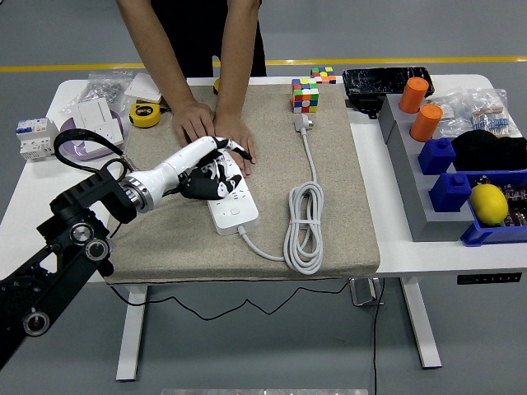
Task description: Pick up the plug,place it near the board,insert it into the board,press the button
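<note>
- The robot's left hand [206, 169] is over the middle of the white power strip [233, 206] on the tan mat [346, 189].
- Its fingers reach out over the strip, not gripping the black plug [202, 185].
- A person at the far side presses both hands [216, 132] flat on the strip's far end.
- The strip's white cord [303, 222] lies coiled to the right.
- A coloured cube [305, 95] sits at the mat's far edge.
</note>
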